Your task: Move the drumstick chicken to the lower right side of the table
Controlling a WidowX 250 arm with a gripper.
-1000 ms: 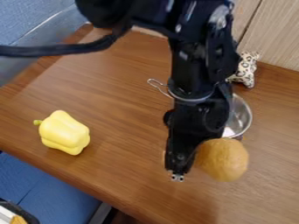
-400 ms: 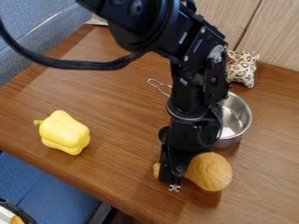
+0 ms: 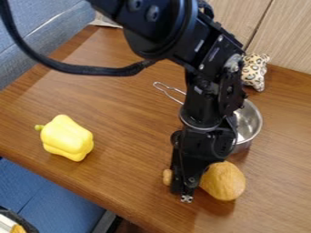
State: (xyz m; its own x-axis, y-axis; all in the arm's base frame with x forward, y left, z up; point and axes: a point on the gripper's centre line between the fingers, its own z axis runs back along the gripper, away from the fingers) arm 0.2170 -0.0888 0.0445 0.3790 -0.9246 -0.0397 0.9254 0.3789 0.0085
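Drumstick (image 3: 223, 182) resting on table, narrow part between open gripper (image 3: 186, 198) fingers; thick end seen at right, knob at left. Drumstick located toward lower right of table (image 3: 121, 95); metal pan (image 3: 250, 122) seen behind.

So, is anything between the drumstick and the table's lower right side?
Nothing visible stands between the drumstick, resting within the open pincer, and the lower right of the table. The metal pan sits higher in the view.

On the surface (image 3: 115, 95): bell pepper (image 3: 67, 139), left; saucepan (image 3: 248, 122), right, handle towards the back left; stuffed toy (image 3: 254, 73), behind the saucepan. On the surface, within the open end effector (image 3: 186, 197): drumstick (image 3: 223, 182), right of the bell pepper, before the saucepan.
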